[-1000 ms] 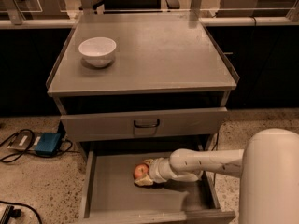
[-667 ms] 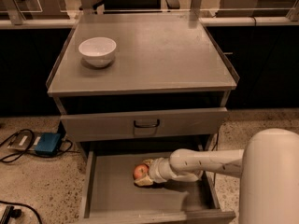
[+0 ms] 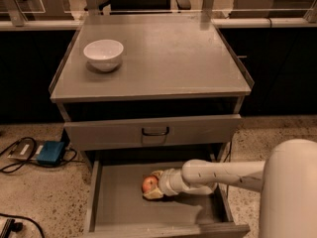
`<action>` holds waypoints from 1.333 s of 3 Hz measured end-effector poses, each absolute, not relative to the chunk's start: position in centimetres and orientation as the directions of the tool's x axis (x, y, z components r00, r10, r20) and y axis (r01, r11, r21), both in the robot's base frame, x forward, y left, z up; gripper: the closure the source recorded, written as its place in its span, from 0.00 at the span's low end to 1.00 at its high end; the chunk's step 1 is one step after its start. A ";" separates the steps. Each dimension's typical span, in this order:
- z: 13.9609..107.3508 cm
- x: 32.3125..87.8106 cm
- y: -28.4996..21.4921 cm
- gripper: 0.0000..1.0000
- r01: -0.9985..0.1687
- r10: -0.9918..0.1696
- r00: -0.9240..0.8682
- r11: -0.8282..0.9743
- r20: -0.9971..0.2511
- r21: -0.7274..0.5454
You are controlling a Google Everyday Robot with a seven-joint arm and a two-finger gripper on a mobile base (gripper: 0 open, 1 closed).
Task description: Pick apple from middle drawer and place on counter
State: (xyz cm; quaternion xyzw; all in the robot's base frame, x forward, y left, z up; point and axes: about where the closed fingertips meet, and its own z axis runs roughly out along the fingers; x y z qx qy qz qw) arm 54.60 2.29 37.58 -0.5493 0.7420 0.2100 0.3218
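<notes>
The apple (image 3: pixel 149 184) sits on the floor of the middle drawer (image 3: pixel 119 207), about midway between the drawer's side walls and nearer its back than its front lip. The drawer is pulled well out, its grey floor otherwise bare. The hand (image 3: pixel 152 184) is inside the drawer and closed around the apple, with one pale finger (image 3: pixel 157 174) on the apple's far side and the other on its near side, both touching the fruit. The white arm (image 3: pixel 223 175) reaches in over the drawer's right wall, running almost level from the robot's rounded white body (image 3: pixel 292 192), which stands just right of the drawer's front corner. Directly above the drawer is a shut drawer front (image 3: pixel 198 130) with a dark loop handle (image 3: pixel 155 131). Higher still, above the drawer, lies the flat grey worktop (image 3: pixel 168 58), and a white bowl (image 3: pixel 103 53) stands upright on its left part. A blue box (image 3: pixel 50 152) with cables lies on the speckled floor (image 3: pixel 39 197), left of the drawer.
</notes>
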 end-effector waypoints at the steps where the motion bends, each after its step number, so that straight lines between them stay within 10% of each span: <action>1: 42.4 52.9 1.8 1.00 -0.964 -0.667 -0.100 0.249 -0.738 -0.094; 4: 64.9 50.6 -7.4 1.00 -0.955 -0.510 0.125 0.171 -0.851 -0.243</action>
